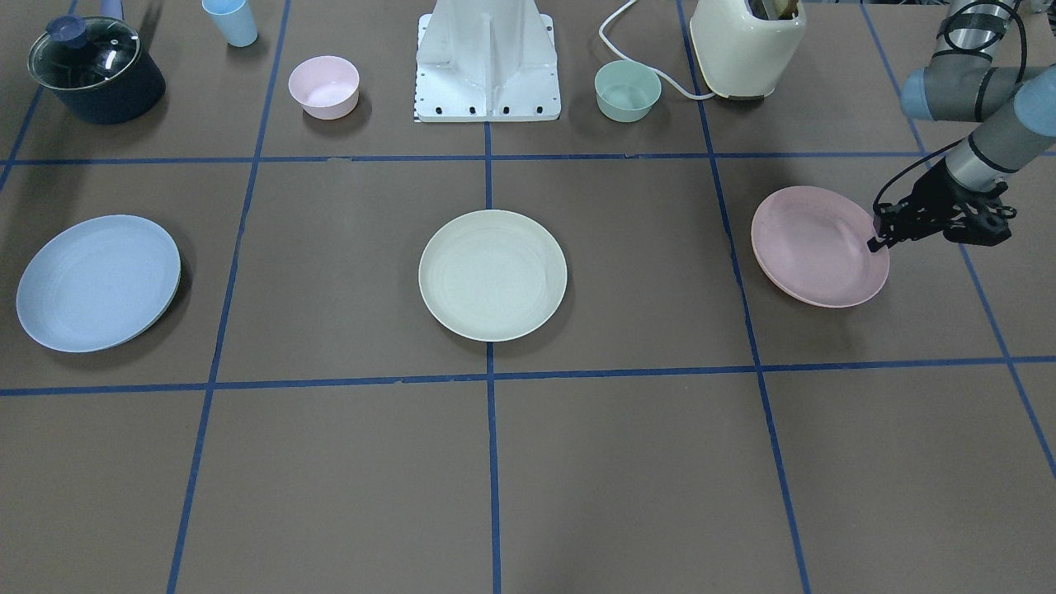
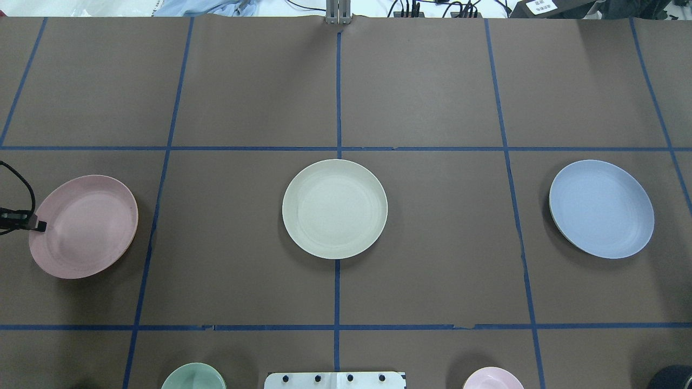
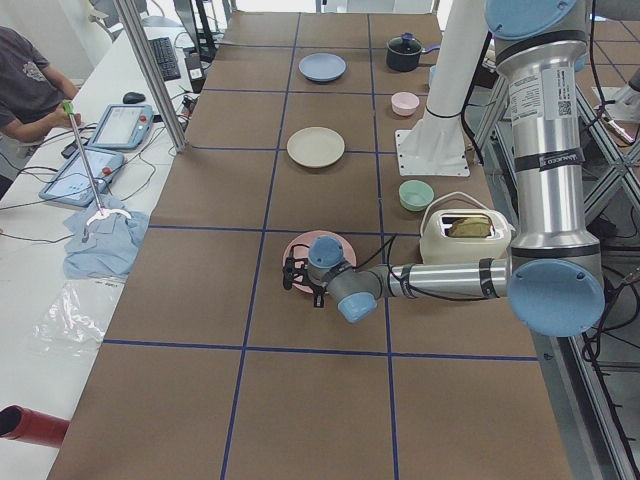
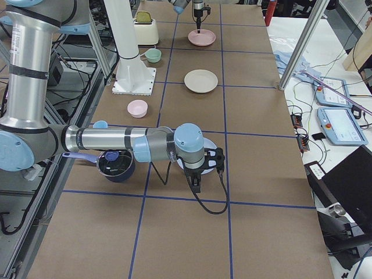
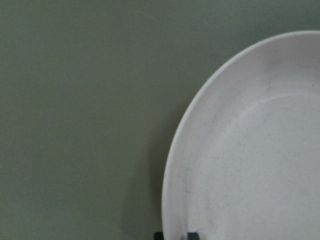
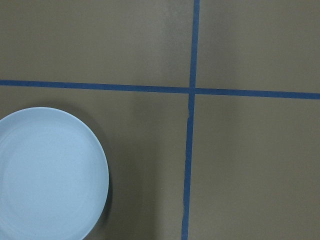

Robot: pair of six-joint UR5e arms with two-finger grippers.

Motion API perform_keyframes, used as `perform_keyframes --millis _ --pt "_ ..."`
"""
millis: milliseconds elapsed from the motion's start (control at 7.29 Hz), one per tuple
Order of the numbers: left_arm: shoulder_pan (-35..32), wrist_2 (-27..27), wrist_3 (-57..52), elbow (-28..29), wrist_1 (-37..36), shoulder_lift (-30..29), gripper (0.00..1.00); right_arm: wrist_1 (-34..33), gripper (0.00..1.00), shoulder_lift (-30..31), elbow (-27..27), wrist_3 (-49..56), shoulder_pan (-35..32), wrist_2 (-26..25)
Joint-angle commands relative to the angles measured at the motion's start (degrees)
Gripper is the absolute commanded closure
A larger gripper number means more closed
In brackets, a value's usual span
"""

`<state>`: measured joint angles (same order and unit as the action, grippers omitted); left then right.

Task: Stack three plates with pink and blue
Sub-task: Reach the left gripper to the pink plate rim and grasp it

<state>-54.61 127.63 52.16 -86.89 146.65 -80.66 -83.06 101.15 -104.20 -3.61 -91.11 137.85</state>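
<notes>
The pale pink plate [image 1: 817, 247] lies at the table's left end, also in the overhead view [image 2: 86, 227] and the left wrist view [image 5: 250, 160]. My left gripper [image 1: 874, 242] is at its outer rim, shut on the rim, with one fingertip [image 5: 192, 234] inside it. The cream-white plate [image 1: 492, 275] lies at the table's centre [image 2: 334, 208]. The pale blue plate [image 1: 97, 282] lies at the right end [image 2: 601, 208] and shows in the right wrist view [image 6: 47, 175]. My right gripper [image 4: 197, 180] hangs high beside the blue plate; I cannot tell whether it is open or shut.
Along the robot's side stand a small pink bowl [image 1: 323, 87], a green bowl [image 1: 627, 91], a cream toaster [image 1: 747, 45], a lidded dark pot [image 1: 95, 70], a blue cup [image 1: 231, 21] and the white robot base [image 1: 487, 62]. An operator's bench runs along the far side.
</notes>
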Motion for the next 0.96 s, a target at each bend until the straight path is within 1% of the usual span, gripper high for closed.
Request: perform_keyframes --millis 0,137,274,411,548,685,823 --pt "-0.75 0.86 -0.05 -2.56 -1.18 0.24 1.0 0.0 0.0 -0.08 -0.03 -0.52 0.32 2.84" --pt "-1.71 2.6 -0.22 -6.06 -6.68 -0.02 1.0 0.09 0.0 -0.25 -0.03 -0.52 1.19 3.03" --pt "-3.64 2.97 -0.31 -8.19 -9.08 -0.11 1.0 0.09 0.0 -0.43 -0.12 -0.35 1.99 2.95" --pt "-3.92 3.93 -0.31 -9.25 -9.28 -0.2 1.0 0.26 0.0 -0.69 -0.12 -0.35 4.08 2.25" --pt "-5.83 7.77 -0.31 -9.52 -9.28 -0.63 1.0 0.96 0.0 -1.65 -0.03 -0.87 5.41 -0.19" --pt "-6.81 11.46 0.47 -9.61 -9.28 -1.85 1.0 1.49 0.0 -2.27 -0.03 -4.79 7.42 -0.83" --pt "-6.99 12.46 3.27 -9.79 -9.37 -3.52 1.0 6.8 0.0 -2.45 -0.03 -9.53 10.49 -3.18"
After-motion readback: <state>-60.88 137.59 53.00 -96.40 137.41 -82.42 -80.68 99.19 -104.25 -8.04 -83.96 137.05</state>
